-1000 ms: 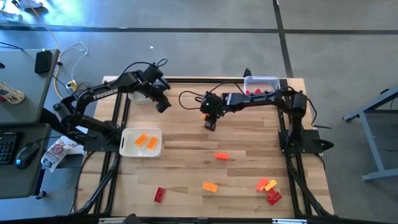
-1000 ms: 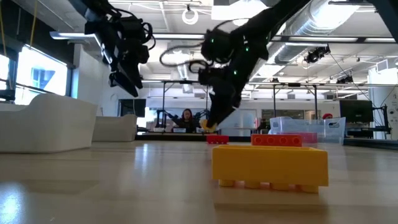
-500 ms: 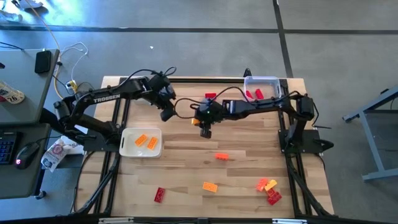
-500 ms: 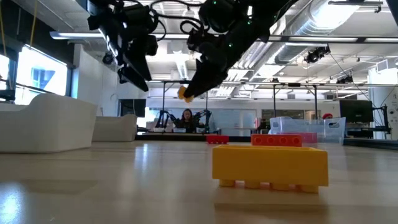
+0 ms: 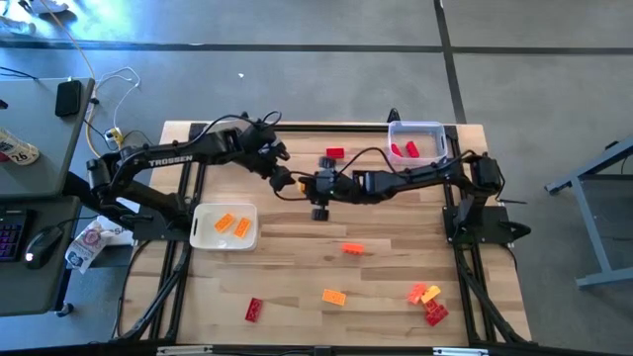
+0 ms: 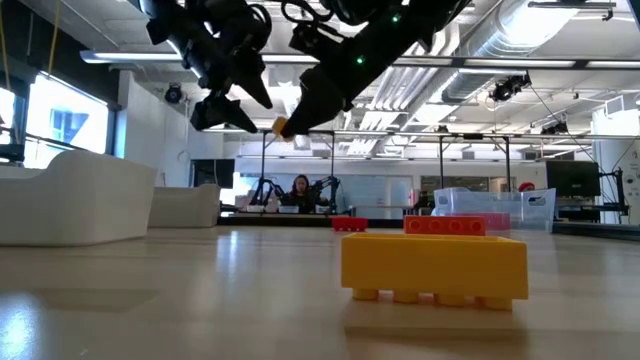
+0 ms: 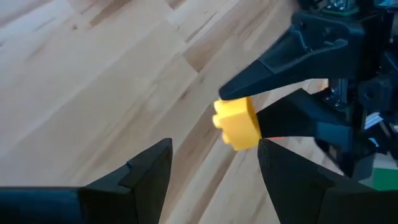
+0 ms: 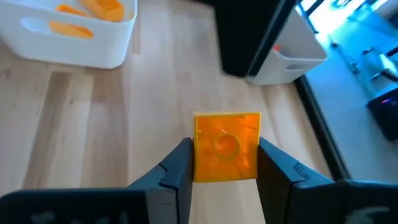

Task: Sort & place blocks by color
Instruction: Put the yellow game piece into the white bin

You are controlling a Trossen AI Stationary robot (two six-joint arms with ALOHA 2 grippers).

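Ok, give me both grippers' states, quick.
Left gripper: open, holding nothing, facing the right gripper's block.
Right gripper: shut on a yellow block, held up off the table.

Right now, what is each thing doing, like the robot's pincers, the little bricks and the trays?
Right pincer: shut on a small yellow studded plastic brick, held above the table.
Left pincer: open, empty, facing that brick.
White rectangular plastic tray: holds two orange bricks.
Clear rectangular plastic tray: holds red bricks.
Loose bricks on the wooden table: lying still, unsorted.
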